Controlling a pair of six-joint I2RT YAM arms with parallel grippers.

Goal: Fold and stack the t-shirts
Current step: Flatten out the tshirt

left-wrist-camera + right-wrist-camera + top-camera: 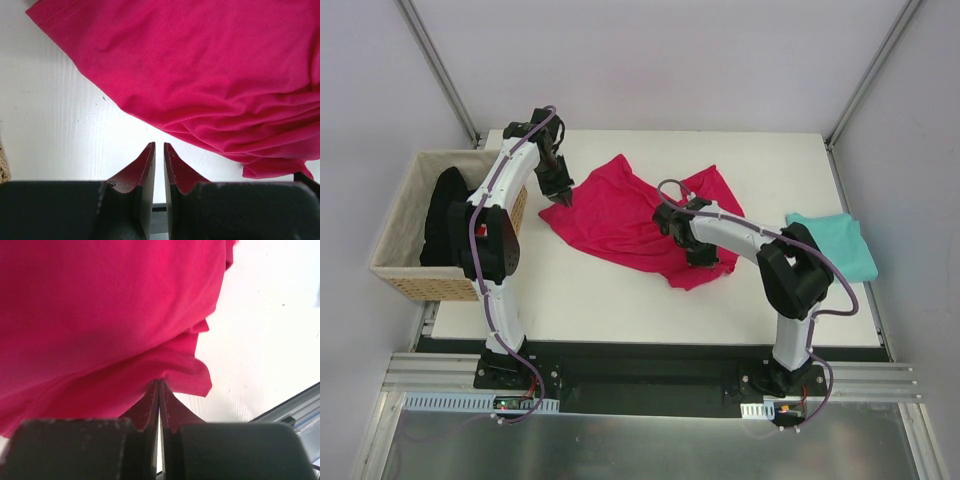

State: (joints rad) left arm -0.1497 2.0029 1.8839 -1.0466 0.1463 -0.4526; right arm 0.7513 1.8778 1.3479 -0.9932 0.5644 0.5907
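Observation:
A crimson-pink t-shirt (pixel 630 215) lies crumpled in the middle of the white table (pixel 620 295). My right gripper (pixel 705 260) is at its near right hem. In the right wrist view the right gripper (pixel 159 382) is shut on a fold of the pink cloth (pixel 100 315). My left gripper (pixel 564 197) hovers at the shirt's left corner. Seen from the left wrist, the left gripper (pixel 159 146) stands open by a narrow gap with nothing in it, and the pink cloth (pixel 210 75) lies just past its tips. A teal t-shirt (pixel 835 245) lies folded at the table's right edge.
A woven wicker basket (pixel 400 225) stands off the table's left side with dark cloth (pixel 450 220) in it. Its edge (pixel 4 167) shows at the far left of the left wrist view. Grey walls and metal rails close in the table.

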